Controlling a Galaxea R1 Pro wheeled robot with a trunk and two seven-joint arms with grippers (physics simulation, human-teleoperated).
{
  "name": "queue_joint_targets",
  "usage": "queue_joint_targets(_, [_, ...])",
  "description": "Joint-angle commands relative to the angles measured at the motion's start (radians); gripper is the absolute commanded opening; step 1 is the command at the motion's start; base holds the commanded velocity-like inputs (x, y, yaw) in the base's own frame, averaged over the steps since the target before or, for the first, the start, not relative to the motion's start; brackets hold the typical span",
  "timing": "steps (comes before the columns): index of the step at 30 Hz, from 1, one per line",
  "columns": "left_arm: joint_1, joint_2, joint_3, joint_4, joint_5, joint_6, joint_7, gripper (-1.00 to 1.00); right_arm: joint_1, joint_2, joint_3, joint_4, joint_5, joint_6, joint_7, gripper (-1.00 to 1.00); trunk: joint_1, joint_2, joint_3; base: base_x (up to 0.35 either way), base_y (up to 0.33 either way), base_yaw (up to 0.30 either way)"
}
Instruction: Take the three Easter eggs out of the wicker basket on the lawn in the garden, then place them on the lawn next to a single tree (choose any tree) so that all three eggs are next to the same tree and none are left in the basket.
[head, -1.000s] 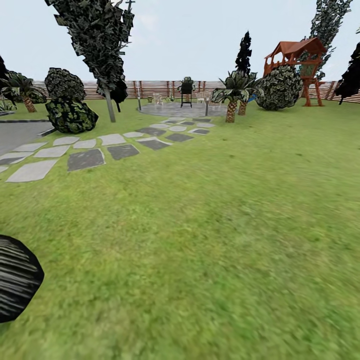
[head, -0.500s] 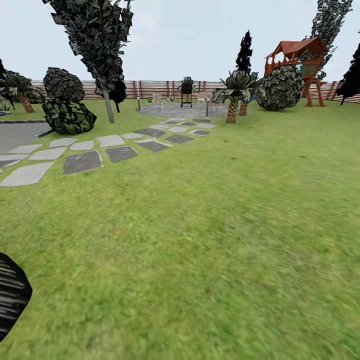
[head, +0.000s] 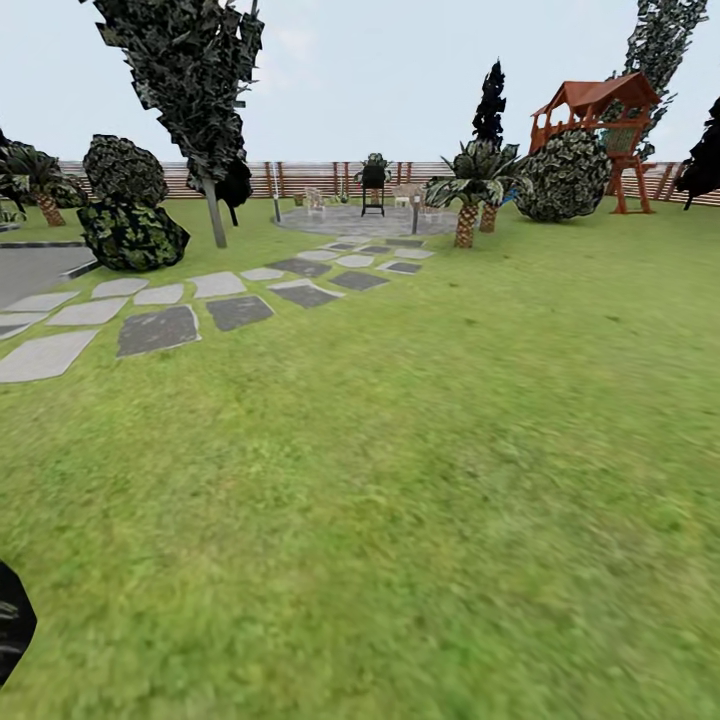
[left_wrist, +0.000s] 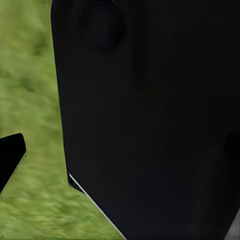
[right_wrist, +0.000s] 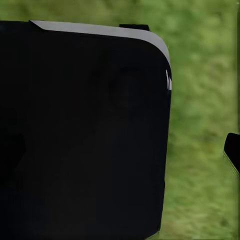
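Note:
The lawn (head: 420, 450) spreads wide and green ahead of me. A tree (head: 213, 212) with a straight pale grey trunk and dark shard-like foliage stands far off at the upper left. The Easter eggs and the wicker basket are out of view. A dark rounded thing on the lawn pokes in at the lower left edge. In the left wrist view a single black fingertip (left_wrist: 10, 160) hangs over grass beside a black body panel (left_wrist: 150, 115). In the right wrist view a fingertip (right_wrist: 232, 150) shows at the edge beside another black panel (right_wrist: 80, 130).
A path of grey stepping stones (head: 160, 325) runs from the left to a round grey patio (head: 350, 218) at the back. Dark bushes (head: 130, 235) sit left, a palm (head: 465, 195) and a round bush (head: 565, 175) further right, a red play tower (head: 600, 120) behind, and a wooden fence (head: 300, 178).
The path and the left bushes have drifted left and down, so the camera has moved. The dark rounded thing at the lower left has slid almost out of the picture.

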Motion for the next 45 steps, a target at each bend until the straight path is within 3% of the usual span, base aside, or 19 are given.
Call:
queue_joint_targets(1, [0.0, 0.0, 0.001, 0.0, 0.001, 0.0, -0.001, 1.0, -0.001, 0.0, 0.0, 0.001, 0.001, -0.003, -0.001, 1.0, 0.001, 0.0, -0.001, 0.336, 0.0, 0.0])
queue_joint_targets(45, [0.0, 0.001, 0.001, 0.0, 0.001, 0.0, -0.001, 1.0, -0.001, 0.0, 0.001, 0.001, 0.001, -0.003, -0.001, 1.0, 0.001, 0.0, -0.001, 0.336, 0.0, 0.0])
